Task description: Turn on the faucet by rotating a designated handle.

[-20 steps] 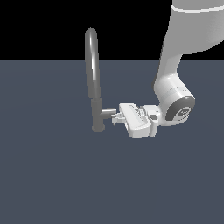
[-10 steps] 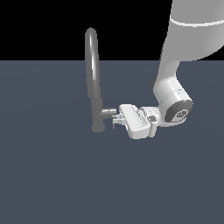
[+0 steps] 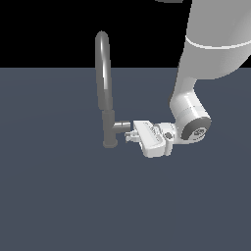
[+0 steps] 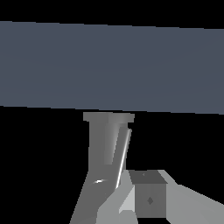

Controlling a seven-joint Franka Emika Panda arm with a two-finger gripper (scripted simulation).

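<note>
The faucet (image 3: 105, 88) is a tall grey gooseneck tap standing on the dark floor, with its spout arched high. The handle (image 3: 122, 126), a short grey stub, juts from the base toward the exterior view's right. My gripper (image 3: 130, 135) lies level at the stub's tip, fingers pressed against its end and underside. The fingers look closed together with nothing between them. In the wrist view the faucet base (image 4: 105, 140) rises ahead, the handle's thin bright lever pin (image 4: 122, 157) runs beside it, and one dark fingertip (image 4: 148, 199) sits close to the pin.
The white arm (image 3: 196, 98) comes down from the upper part of the exterior view's right, its wrist (image 3: 193, 130) bent toward the faucet. The flat blue-grey floor (image 3: 59, 196) spreads all around.
The hand has barely shifted, a touch lower against the handle's tip. The faucet and spout look the same.
</note>
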